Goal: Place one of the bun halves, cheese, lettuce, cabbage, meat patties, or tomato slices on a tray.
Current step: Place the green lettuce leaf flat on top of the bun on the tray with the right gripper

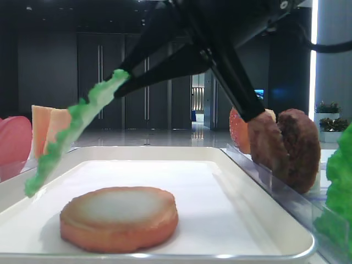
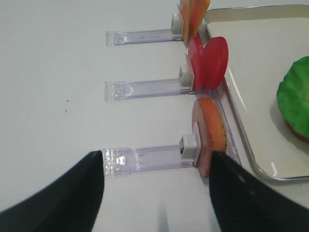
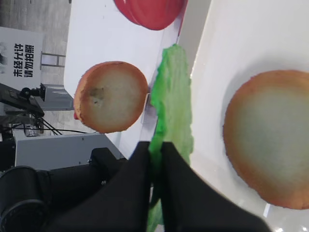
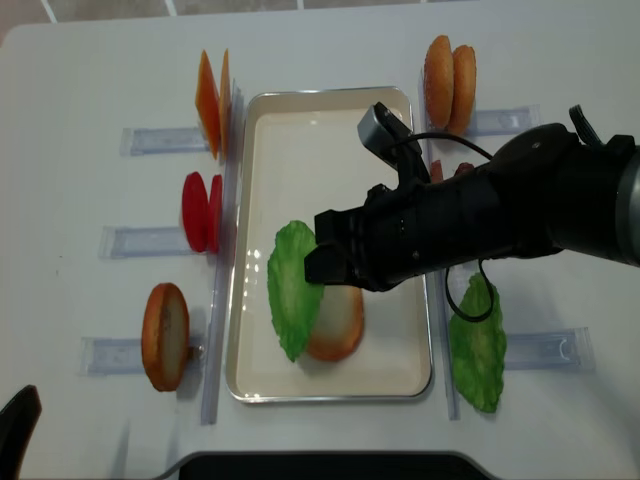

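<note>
The right gripper (image 4: 318, 268) is pinching the lettuce (image 4: 294, 285) above the tray (image 4: 330, 110), hanging at the bun's (image 4: 335, 322) nine o'clock. Only the left wrist view is showing the left gripper (image 2: 157, 193) spread wide.

We see clear side racks (image 2: 145, 158) lying on the white counter (image 2: 53, 72), and a sign with Chinese characters (image 3: 18, 59) beyond
</note>
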Robot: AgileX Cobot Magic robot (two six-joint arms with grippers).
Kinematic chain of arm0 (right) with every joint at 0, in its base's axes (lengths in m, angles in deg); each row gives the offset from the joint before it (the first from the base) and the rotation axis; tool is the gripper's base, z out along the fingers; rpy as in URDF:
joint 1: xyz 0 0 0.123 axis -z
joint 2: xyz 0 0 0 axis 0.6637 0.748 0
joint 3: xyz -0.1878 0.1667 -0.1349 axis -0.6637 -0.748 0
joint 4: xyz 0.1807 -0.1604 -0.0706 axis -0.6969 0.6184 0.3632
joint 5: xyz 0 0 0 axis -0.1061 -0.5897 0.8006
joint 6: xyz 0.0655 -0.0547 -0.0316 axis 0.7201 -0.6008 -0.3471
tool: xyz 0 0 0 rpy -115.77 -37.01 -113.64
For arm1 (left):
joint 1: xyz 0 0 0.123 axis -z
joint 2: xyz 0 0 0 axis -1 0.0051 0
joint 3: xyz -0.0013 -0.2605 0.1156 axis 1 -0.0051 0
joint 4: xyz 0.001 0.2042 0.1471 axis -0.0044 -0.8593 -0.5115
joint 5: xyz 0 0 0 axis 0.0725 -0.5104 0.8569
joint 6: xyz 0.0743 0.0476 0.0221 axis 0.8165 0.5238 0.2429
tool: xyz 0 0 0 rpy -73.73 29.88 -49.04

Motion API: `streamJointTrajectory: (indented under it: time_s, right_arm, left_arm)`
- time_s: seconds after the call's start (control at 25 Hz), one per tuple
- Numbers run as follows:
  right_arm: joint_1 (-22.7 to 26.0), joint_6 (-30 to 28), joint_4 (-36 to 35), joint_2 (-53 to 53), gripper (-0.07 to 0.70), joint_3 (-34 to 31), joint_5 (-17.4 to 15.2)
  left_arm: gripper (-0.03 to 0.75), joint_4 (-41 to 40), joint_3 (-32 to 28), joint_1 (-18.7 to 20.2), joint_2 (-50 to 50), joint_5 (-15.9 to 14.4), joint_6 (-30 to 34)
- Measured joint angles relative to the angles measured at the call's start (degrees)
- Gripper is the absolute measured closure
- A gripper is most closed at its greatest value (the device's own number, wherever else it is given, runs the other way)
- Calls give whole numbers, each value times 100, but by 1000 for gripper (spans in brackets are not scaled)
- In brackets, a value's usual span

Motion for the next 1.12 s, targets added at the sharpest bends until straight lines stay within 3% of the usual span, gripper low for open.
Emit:
streamJointTrajectory:
  time_s: [0.2,0.64,0.92,1.12]
  right_arm:
    - [248,-70,-46,0,607,-179,-17]
    - [255,-80,-469,0,607,-195,-265]
    - [255,-80,-466,72,607,-195,-235]
    - [255,-173,-615,432,607,-195,-453]
  left_arm:
    - [199,5,0,0,0,0,0]
    - [199,5,0,0,0,0,0]
    - [199,5,0,0,0,0,0]
    - [199,5,0,0,0,0,0]
